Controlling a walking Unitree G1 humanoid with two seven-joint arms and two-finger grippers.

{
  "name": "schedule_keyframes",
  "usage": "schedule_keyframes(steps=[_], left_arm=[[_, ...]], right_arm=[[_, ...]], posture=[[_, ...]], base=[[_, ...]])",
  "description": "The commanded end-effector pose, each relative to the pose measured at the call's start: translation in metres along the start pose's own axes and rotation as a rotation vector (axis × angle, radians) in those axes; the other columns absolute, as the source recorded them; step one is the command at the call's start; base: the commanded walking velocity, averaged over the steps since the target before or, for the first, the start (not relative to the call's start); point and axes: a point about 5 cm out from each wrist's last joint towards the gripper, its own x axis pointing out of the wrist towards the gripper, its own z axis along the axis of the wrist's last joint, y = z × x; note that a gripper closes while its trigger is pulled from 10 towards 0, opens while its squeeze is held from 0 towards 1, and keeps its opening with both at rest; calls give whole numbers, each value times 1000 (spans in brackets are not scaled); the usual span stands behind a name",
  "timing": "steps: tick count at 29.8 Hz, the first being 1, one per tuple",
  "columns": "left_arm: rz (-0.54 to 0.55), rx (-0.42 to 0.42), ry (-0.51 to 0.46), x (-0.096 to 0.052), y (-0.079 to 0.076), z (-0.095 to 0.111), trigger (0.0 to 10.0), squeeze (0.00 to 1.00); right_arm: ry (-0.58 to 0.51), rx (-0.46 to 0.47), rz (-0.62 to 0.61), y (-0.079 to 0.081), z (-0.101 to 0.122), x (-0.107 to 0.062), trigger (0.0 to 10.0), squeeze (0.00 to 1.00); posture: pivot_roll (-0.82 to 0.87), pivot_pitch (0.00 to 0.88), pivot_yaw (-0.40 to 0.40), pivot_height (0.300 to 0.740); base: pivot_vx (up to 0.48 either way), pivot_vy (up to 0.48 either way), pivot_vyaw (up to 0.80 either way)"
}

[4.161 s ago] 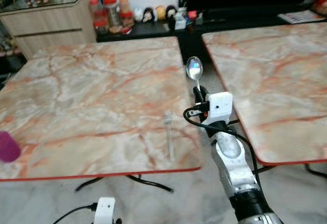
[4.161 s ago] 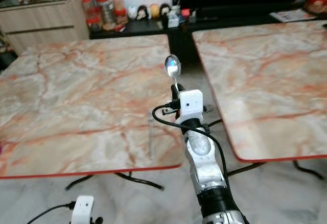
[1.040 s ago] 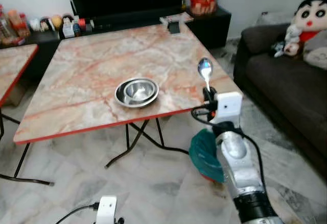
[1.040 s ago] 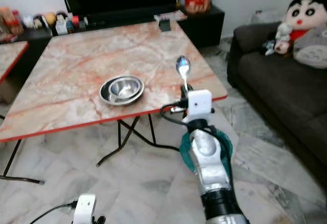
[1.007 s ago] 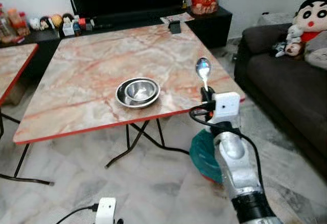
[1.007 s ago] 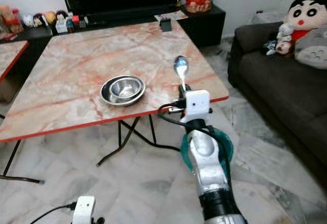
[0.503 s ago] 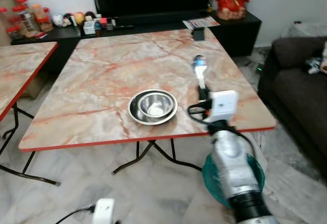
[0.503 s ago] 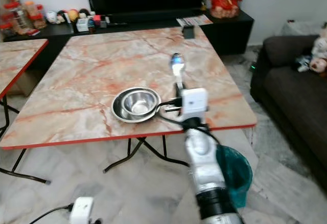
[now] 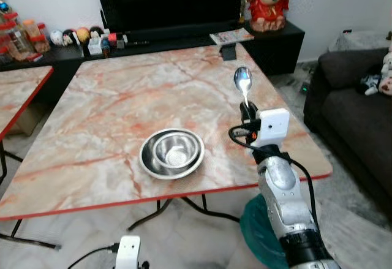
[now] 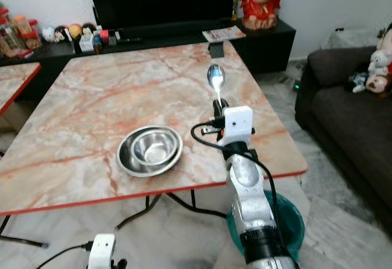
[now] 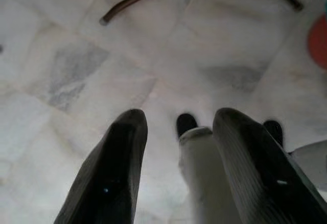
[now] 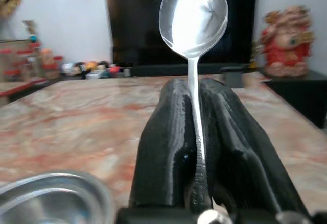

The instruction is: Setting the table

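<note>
1. While the spoon (image 9: 243, 83) is kept upright between the closed black fingers of the right gripper (image 9: 246, 111), a different table is now seen in front of it than some seconds ago: earlier a marble table with a fork on it was faced, and now the table (image 9: 110, 97) with the bowl (image 9: 172, 152) is faced, closer than half a second ago.
2. This shift is judged to be a move of the camera and of the robot, not of the things; the bowl is lying where it was on its table.
3. For the task it is understood that the spoon has been carried to this place setting and that laying it down is the step not yet done.
4. The bowl is found to the left of the right gripper and a little below it, near but apart.
5. The spoon is of polished metal, with a thin straight handle and an oval, mirror-like head above the fingertips.
6. The bowl is round, of shiny steel, with a wide rim.
7. The table top is smooth, pink-veined marble pattern with a red edge.
8. The left gripper (image 11: 176, 170) is hung idle over the pale floor tiles, its fingers spread with nothing between them.
</note>
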Motion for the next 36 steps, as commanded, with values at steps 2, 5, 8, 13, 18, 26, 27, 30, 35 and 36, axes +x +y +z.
schedule_keyframes(steps=[2,5,8,13,18,26,27,30,35,36], left_arm=[[3,-8,3,0,-1,1,10000,0],[0,-3,3,0,-1,1,10000,0],[-2,0,3,1,-1,1,10000,0],[-3,4,7,0,0,1,10000,0],[-5,6,11,0,0,0,10000,0],[-6,11,10,0,2,1,10000,0],[-6,13,11,0,2,0,10000,0],[-7,14,12,0,2,0,10000,0],[-9,14,13,0,2,1,10000,0],[-9,14,13,0,2,1,10000,0]], right_arm=[[-4,43,-22,-5,5,1,10000,0],[10,24,-20,-6,4,-2,10000,0],[32,10,-28,-7,1,-4,10000,0],[151,-2,-33,-8,-15,-9,10000,0],[237,-20,20,-4,-28,-9,10000,0],[284,-30,-21,-4,-32,0,10000,0],[305,-36,-32,-5,-35,1,10000,0],[355,-36,-47,-6,-43,2,10000,0],[386,5,-36,-4,-51,4,10000,0],[386,5,-37,-4,-52,4,10000,0]], posture=[[-141,0,76,740],[-151,0,81,740],[-151,0,81,740],[-151,0,86,740],[-147,0,89,740],[-144,0,92,740],[-144,0,94,740],[-144,0,94,740],[-140,0,95,740],[-140,0,95,740]], base=[[0,0,0],[0,0,0],[0,0,0],[0,0,0],[0,0,0],[0,0,0],[0,0,0],[0,0,0],[0,0,0],[0,0,0]])
